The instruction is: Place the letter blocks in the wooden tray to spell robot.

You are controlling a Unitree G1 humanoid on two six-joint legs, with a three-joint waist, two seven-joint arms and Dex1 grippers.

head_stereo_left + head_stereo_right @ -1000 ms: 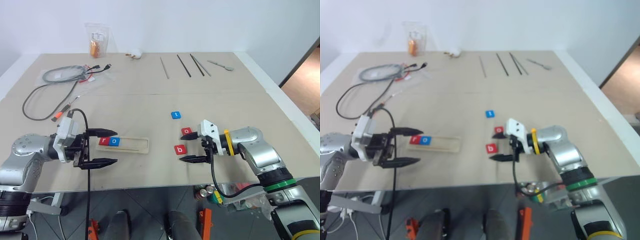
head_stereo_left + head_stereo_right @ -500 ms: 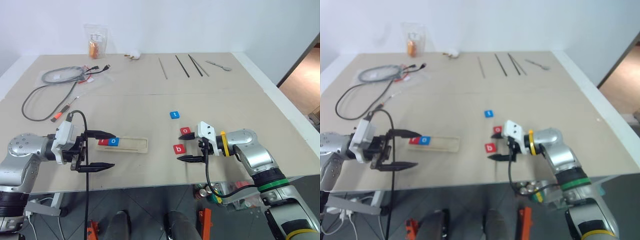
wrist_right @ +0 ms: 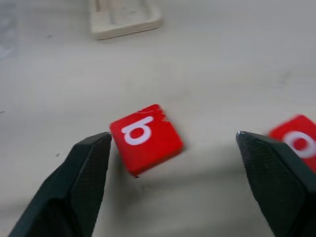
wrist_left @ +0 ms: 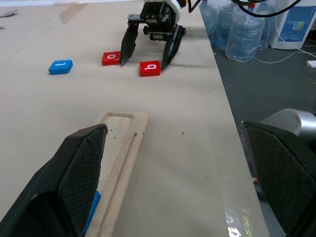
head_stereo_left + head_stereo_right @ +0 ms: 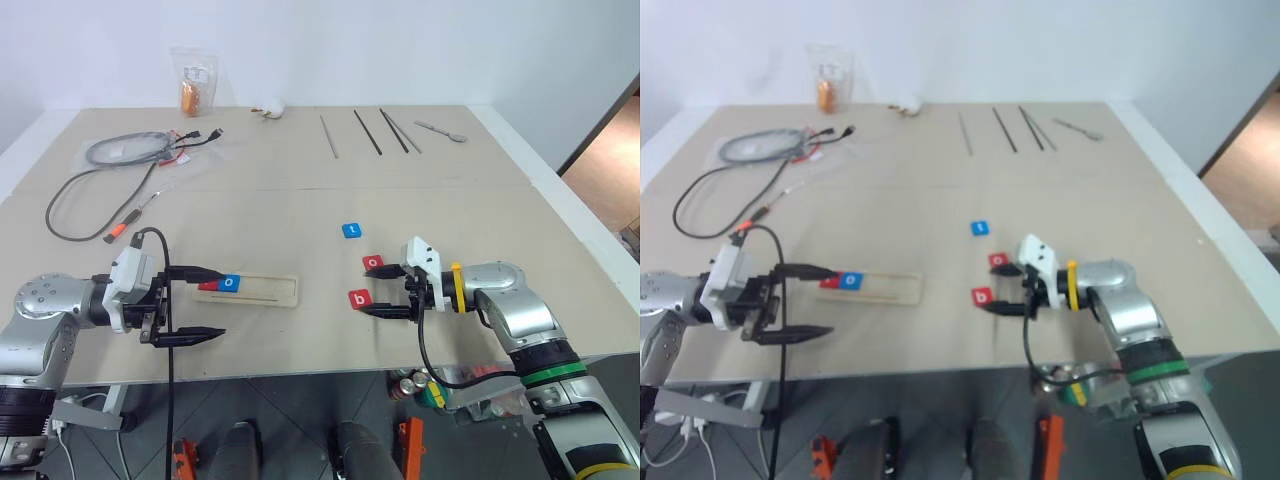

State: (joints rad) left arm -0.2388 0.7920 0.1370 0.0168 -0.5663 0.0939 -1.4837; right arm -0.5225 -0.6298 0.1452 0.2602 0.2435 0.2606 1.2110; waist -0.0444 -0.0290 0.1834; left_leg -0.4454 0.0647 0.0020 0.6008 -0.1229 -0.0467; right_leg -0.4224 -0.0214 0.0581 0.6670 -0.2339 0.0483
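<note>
The wooden tray [image 5: 262, 290] lies on the table with a red block [image 5: 208, 286] and a blue o block [image 5: 231, 283] in its left end. My left gripper [image 5: 208, 302] stands open at that end, one finger partly hiding the red block. Three letter blocks lie loose to the right: blue t [image 5: 351, 231], red o [image 5: 372, 263] and red b [image 5: 359, 298]. My right gripper [image 5: 370, 290] is open with its fingertips on either side of the red b [image 3: 145, 139]. That block rests on the table close to one finger [image 3: 91, 182]. The red o [image 3: 298, 143] lies just beyond the other finger.
At the back left lie a coiled cable [image 5: 110, 160] and a clear bag [image 5: 194, 80]. Thin dark rods [image 5: 365, 130] and a spoon [image 5: 440, 129] lie at the back right. The table's front edge [image 5: 300, 372] runs close below both grippers.
The right wrist has rolled a little and its fingers have drawn slightly closer around the red b. The left arm has moved down slightly.
</note>
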